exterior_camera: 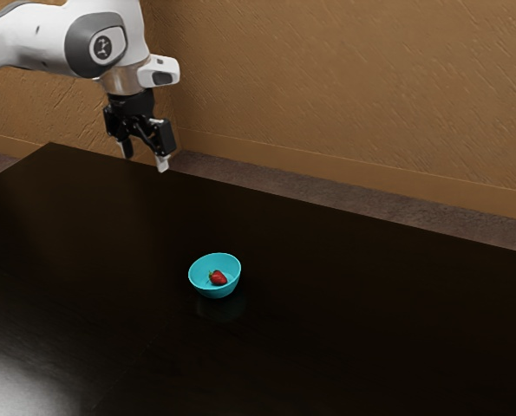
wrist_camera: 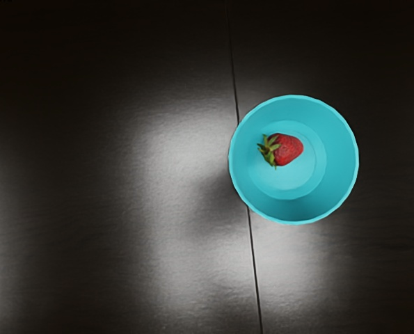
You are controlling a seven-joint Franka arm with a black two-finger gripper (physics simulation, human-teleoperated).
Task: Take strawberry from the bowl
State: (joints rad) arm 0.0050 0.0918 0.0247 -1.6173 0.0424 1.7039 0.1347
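In the exterior view, the pincer [exterior_camera: 145,157] is held above the desk [exterior_camera: 370,329], well apart from the bowl [exterior_camera: 216,293], with its 2 fingers [exterior_camera: 163,163] spread wide and nothing gripped. The strawberry [exterior_camera: 218,278] is seen inside the bowl.

In the wrist view, the strawberry is shown lying on its side on the bowl's floor, its leafy cap [wrist_camera: 268,149] pointed toward the wall. The descent is best centred on the fruit, with both fingertips kept inside the rim; the red flesh should be closed on softly, since the bowl could be tipped if its wall were pushed.
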